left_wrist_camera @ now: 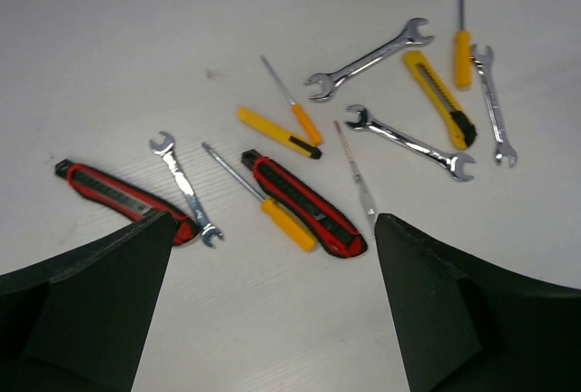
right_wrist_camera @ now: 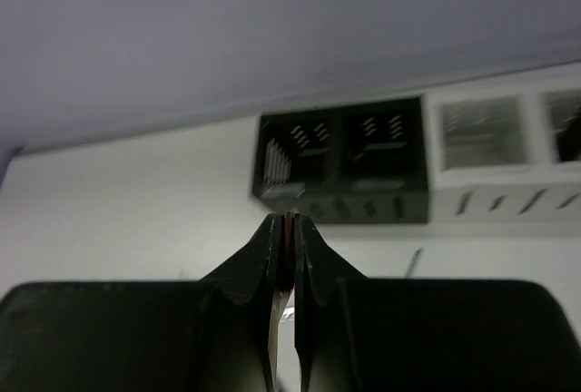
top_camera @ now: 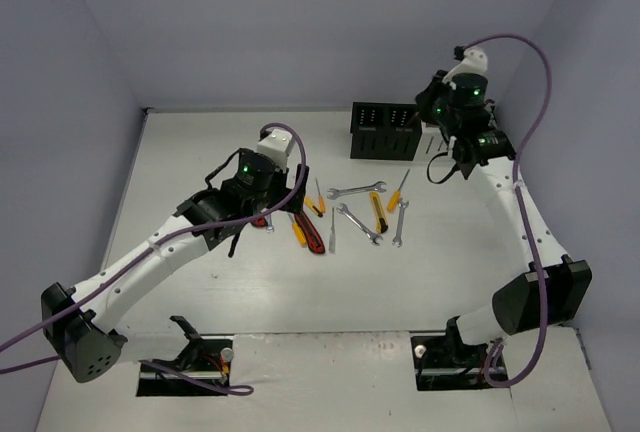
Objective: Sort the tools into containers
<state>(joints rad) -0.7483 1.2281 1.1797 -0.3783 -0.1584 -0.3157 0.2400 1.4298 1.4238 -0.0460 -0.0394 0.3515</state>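
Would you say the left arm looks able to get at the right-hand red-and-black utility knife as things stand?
Probably yes: the left gripper hangs open above the red-and-black utility knife, which lies flat with nothing on it. An orange-handled screwdriver close alongside might get caught too.

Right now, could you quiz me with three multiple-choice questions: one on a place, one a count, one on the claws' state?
1. The black box stands: A beside the white box; B at the near edge; C under the left arm.
2. How many red-black knives on the table? A one; B two; C four.
3. The claws: A both open; B left claw open, right claw shut on a thin tool; C both shut.
1 A: boxes side by side. 2 B: two in the left wrist view. 3 B: left fingers apart, right ones pinched.
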